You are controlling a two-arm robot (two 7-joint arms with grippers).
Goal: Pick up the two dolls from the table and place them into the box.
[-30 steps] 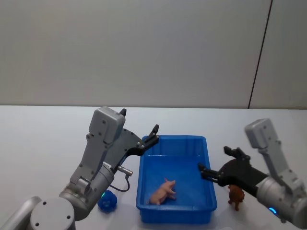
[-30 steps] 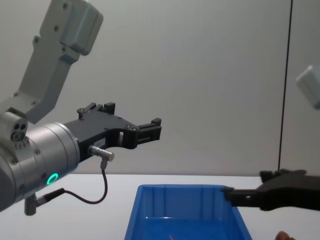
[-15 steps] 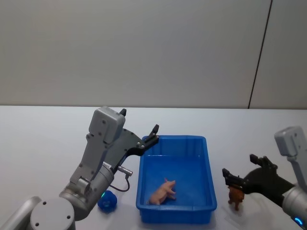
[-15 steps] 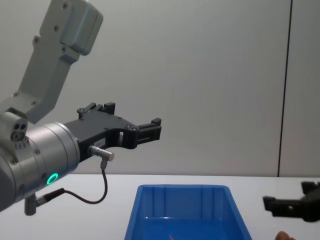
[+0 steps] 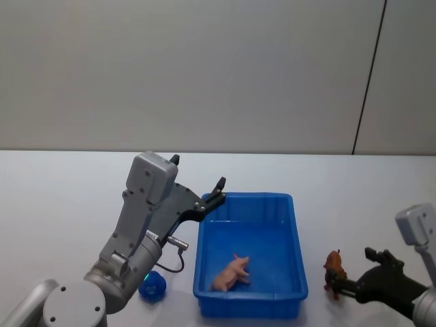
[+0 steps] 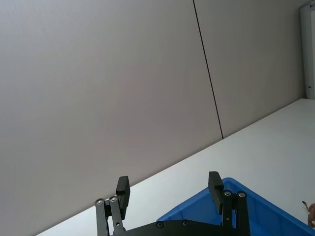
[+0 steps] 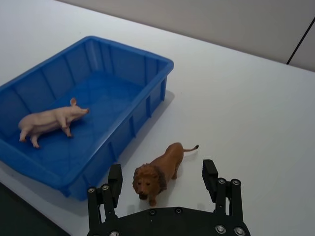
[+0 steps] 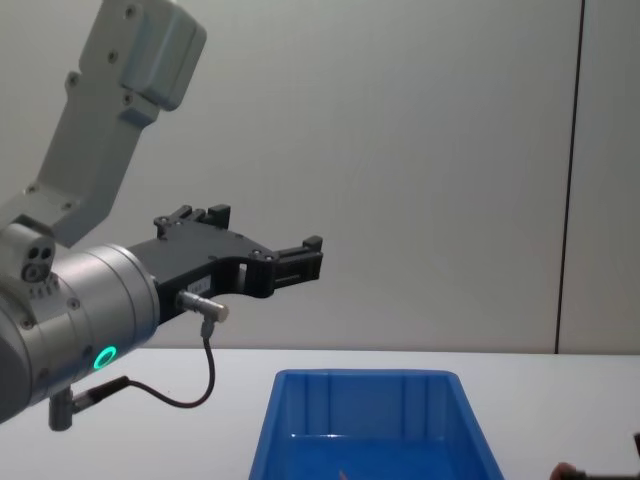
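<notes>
On my feed the box [image 5: 248, 306] is bright blue and the pig doll [image 5: 232, 272] is pale pink. The lion doll [image 5: 334, 263] reads tan-brown with a darker mane. The bench [image 5: 54, 204] is plain white. The left tool [image 6: 169, 183] and right tool [image 7: 162, 172] are black. The left arm [image 5: 139, 225] is grey, with a green ring light [image 8: 103, 357].

Blue doll [image 5: 155, 287] lies partly hidden behind the left arm [image 5: 139, 225]

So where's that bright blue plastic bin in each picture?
Head view: bright blue plastic bin low in the middle.
Left wrist view: one corner beyond the open left gripper.
Right wrist view: bin beside a brown lion toy, pink pig toy inside.
Chest view: bottom centre, far wall showing.
Shared landmark: the dark vertical wall seam.
</notes>
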